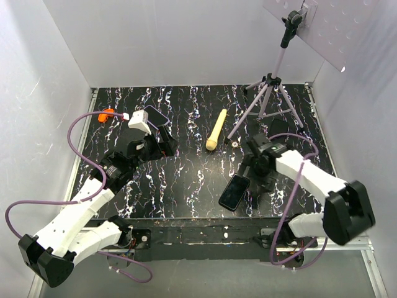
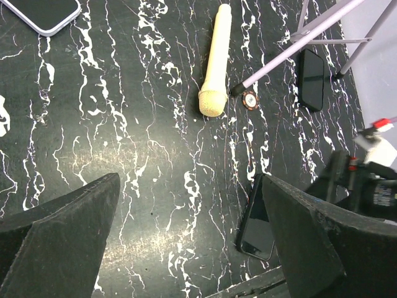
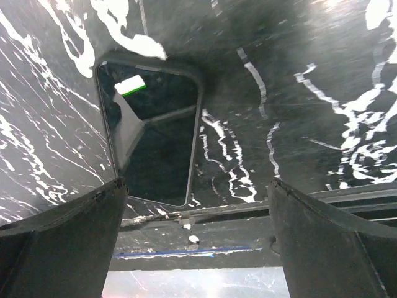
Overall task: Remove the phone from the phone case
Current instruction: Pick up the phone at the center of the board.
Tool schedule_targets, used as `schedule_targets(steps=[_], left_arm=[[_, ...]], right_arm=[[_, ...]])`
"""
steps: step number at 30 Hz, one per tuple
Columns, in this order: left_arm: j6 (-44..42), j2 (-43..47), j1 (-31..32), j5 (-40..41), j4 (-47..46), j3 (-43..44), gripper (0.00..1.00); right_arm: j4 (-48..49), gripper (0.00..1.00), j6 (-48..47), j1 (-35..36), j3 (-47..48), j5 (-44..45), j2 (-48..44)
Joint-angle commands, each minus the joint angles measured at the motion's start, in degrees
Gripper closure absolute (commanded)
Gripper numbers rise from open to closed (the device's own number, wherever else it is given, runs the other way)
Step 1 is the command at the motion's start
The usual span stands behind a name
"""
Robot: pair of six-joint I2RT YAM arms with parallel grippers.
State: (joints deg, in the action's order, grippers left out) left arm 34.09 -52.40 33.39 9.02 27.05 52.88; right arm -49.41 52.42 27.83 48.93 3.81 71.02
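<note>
Black, white-veined table (image 1: 186,171). The phone (image 2: 38,13) lies screen up in its black case; the flat slab at far left, lavender rim showing, is another thing. The phone case (image 3: 152,133) lies flat with the phone in it, close to the table's front edge. Its face throws reflections.

The left pincer (image 2: 190,186) is spread wide and holds nothing, over bare table with the lavender-rimmed slab beyond its fingers. The right pincer (image 3: 197,186) is spread wide and holds nothing, hanging at the front edge with the phone case just beside one finger.

Risks, as I judge them:
- The phone case sits near the edge. A sideways brush from the right pincer could slide it off the table.
- It holds the phone and lies flat on a hard surface, so fingers coming down may skate off the rim.
- A second black slab (image 2: 311,77) lies by a foot of the tripod (image 1: 270,93) and is easy to mistake for the phone case.
- The left pincer, reaching for the phone, could scrape the screen or shove it toward the edge.
- The cream-yellow stick (image 1: 216,129) lies between the arms, and a wide sweep would roll it.
</note>
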Motion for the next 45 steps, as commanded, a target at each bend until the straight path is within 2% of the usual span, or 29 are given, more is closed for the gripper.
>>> schedule_targets(steps=[1, 5, 10, 18, 32, 41, 42, 45], left_arm=[[0.4, 0.1, 0.2, -0.5, 1.3, 1.9, 0.01], [-0.2, 0.3, 0.2, -0.3, 1.9, 2.0, 0.01], [-0.6, 1.1, 0.2, -0.1, 2.3, 1.7, 0.00], [-5.6, -0.5, 0.2, 1.9, 5.7, 3.5, 0.00], [-8.0, -0.3, 0.2, 0.5, 5.9, 3.8, 0.00], [-8.2, -0.2, 0.2, -0.2, 5.8, 3.7, 0.01], [-8.2, -0.4, 0.2, -0.6, 5.8, 3.8, 0.00], [-7.2, -1.5, 0.2, -2.2, 5.8, 3.7, 0.00]], right_arm=[[-0.7, 0.00, 6.1, 8.1, 7.0, -1.7, 7.4], [-1.8, 0.00, 13.5, 13.3, 9.4, 2.0, 12.4], [-2.7, 0.00, 19.3, 16.5, 10.1, 3.8, 16.1], [-3.9, 0.00, 19.6, 16.5, 10.6, 7.4, 18.6], [0.3, 0.00, 18.9, 16.5, 10.0, 5.8, 23.5], [6.7, 0.00, 20.0, 16.3, 3.0, 7.1, 21.4], [7.2, 0.04, 20.2, 16.3, 2.2, 7.9, 21.0], [7.1, 0.06, 20.0, 16.3, 2.1, 9.8, 21.0]])
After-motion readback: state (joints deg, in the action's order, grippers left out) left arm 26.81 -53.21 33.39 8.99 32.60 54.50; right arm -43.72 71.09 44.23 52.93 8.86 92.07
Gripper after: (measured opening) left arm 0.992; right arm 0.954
